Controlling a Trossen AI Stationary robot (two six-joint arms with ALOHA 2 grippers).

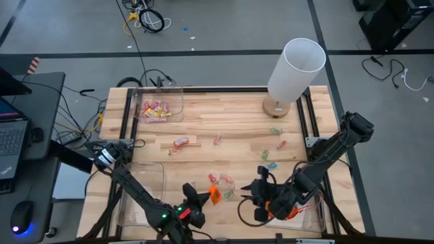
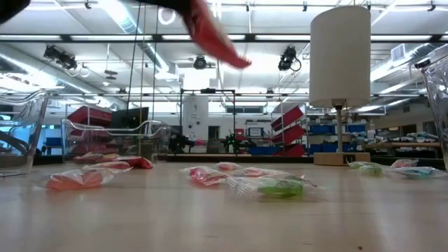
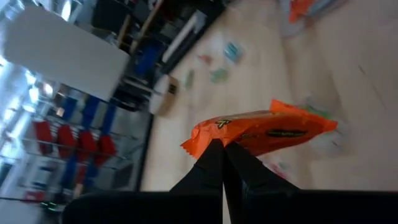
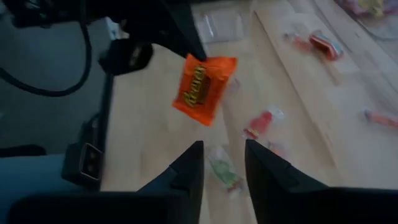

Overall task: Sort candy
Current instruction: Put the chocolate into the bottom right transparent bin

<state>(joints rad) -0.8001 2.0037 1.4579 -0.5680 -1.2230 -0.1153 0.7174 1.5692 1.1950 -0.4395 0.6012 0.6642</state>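
- Left gripper (image 1: 205, 197), fingers clenched, gripping orange Reese's candy (image 4: 204, 89) above surface (image 1: 230, 122) at 6 o'clock.
- Right gripper (image 4: 222, 163), fingers parted, empty, hovering at 5 o'clock.

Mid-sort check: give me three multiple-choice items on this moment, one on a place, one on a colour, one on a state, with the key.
1. Where is the lamp?
A. far right corner of the table
B. near left corner
C. table centre

2. What colour is the candy in the left hand?
A. green
B. orange
C. pink

3. How is the right hand?
A. shut on a candy
B. open and empty
C. out of view

Key: 1 A, the high view shows it there. 2 B, both wrist views show an orange wrapper. 3 B, its fingers stand apart with nothing between.
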